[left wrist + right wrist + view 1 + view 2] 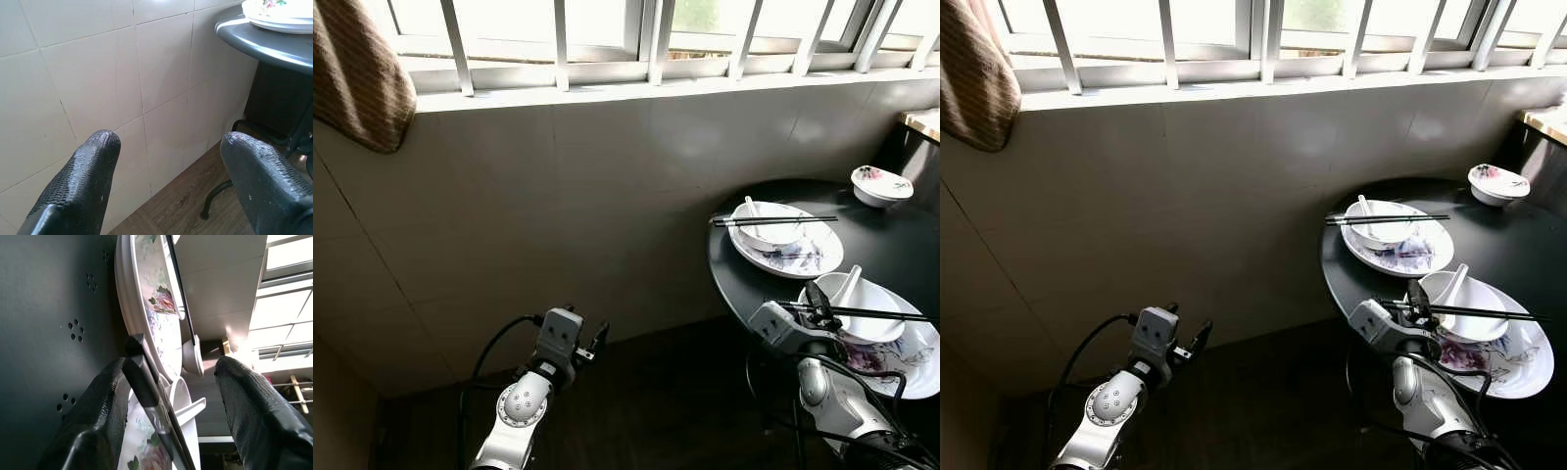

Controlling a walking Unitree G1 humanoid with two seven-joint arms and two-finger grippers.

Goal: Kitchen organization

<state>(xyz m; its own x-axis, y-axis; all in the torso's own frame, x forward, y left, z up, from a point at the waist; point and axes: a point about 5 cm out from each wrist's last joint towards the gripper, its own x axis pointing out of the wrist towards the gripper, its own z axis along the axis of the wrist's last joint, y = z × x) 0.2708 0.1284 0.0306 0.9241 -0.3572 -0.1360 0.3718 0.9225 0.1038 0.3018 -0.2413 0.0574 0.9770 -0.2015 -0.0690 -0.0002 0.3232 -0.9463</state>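
Right gripper: my right gripper [168, 396] is spread open at the near edge of the black table [891, 250], its two pads either side of the near ends of the chopsticks [149, 404], which lie just beside one pad; nothing is clamped yet.
Chopsticks: dark, thin and stiff, probably light and slippery; they rest across the bowl [867, 304] just ahead of my fingers and would likely roll if nudged. I judge the ends nearest me the best hold, pinched together as a pair.
Bowl and plate: white, flowered, glazed, so fragile and slick; the bowl sits on the plate [925, 367] with a spoon [847, 284] in it.
Farther out: beyond my gripper, a second plate [813, 257] with its own bowl, spoon and chopsticks, and well past it a small flowered bowl [881, 184].
Left gripper: my left gripper [168, 161] hangs open and empty, facing the tiled wall [73, 73], well apart from the table.
Views compared: the right wrist view gives the pad-to-chopstick gap; the eye views give the whole table layout.
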